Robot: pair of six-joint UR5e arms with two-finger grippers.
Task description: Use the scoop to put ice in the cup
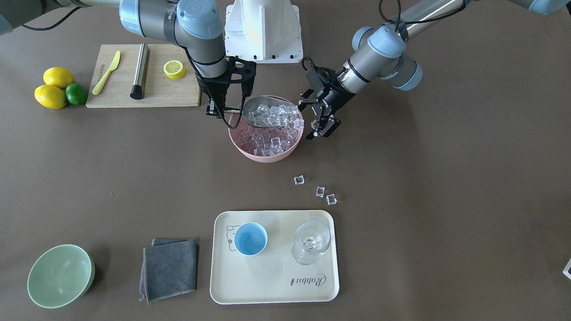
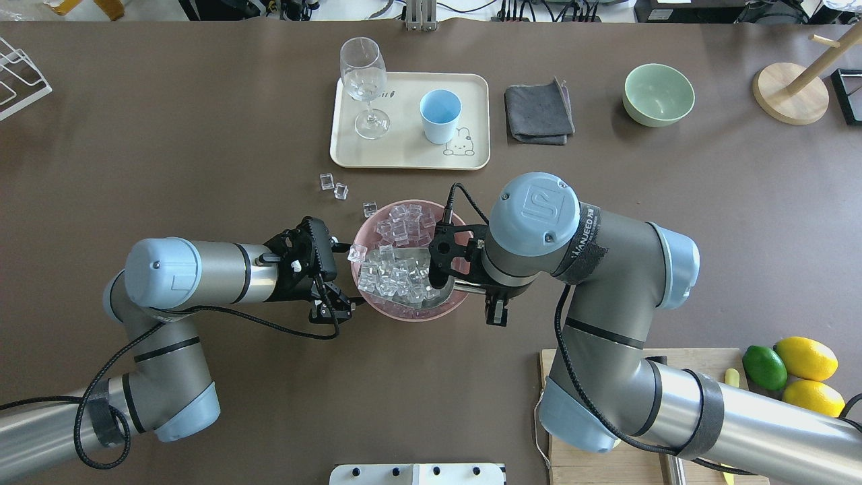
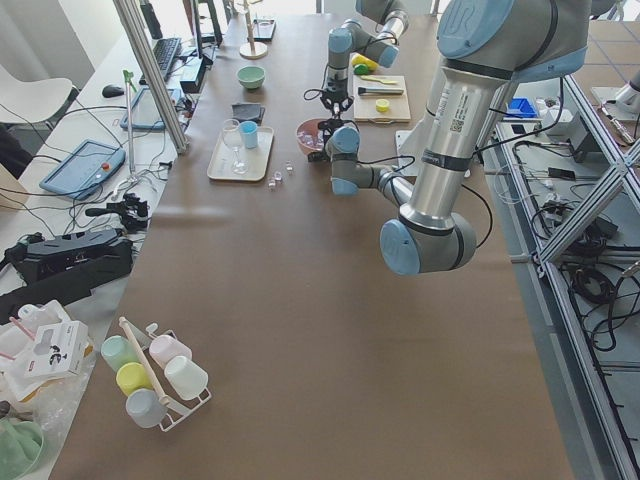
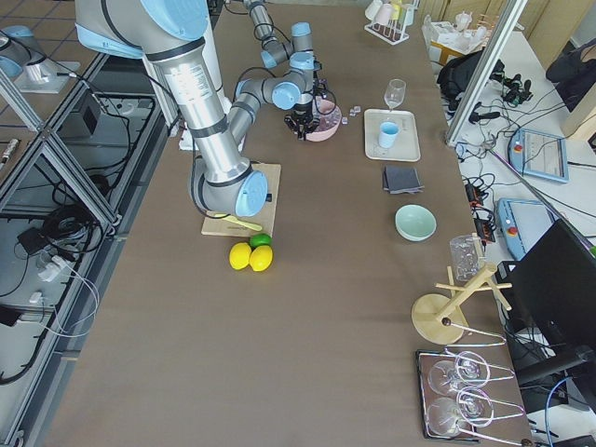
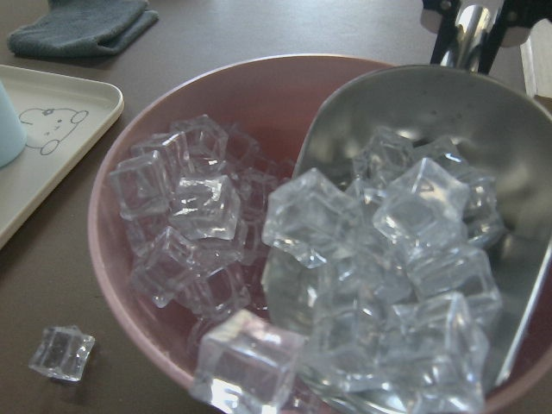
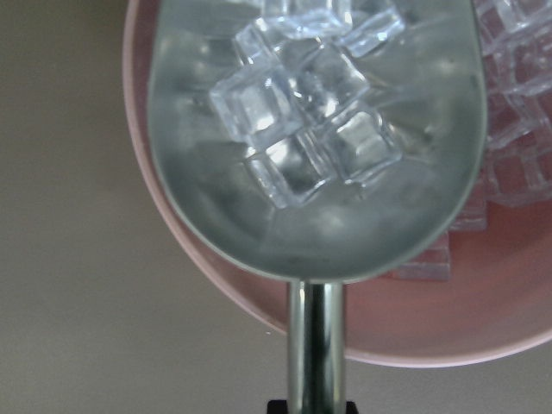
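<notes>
over the brown table (image 1: 424, 187), the right end effector (image 1: 219, 110) pinches the scoop (image 1: 250, 107) level over the bowl (image 1: 263, 156).

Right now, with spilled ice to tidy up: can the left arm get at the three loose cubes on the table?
Probably yes. The left gripper hangs empty, jaws apart, beside the pink bowl; the loose ice cubes lie on bare table between it and the tray, nothing blocking.

Steel scoop (image 6: 345, 233) gleams, brushed satin inside its trough. The ice (image 5: 315, 216) is clear and glassy. The pink bowl (image 5: 224, 86) reads as smooth, matt plastic. At nine o'clock of the smooth cream tray (image 1: 272, 276) lies a nubby grey cloth (image 1: 171, 269). The cutting board (image 1: 165, 91) is pale, matt wood.
</notes>
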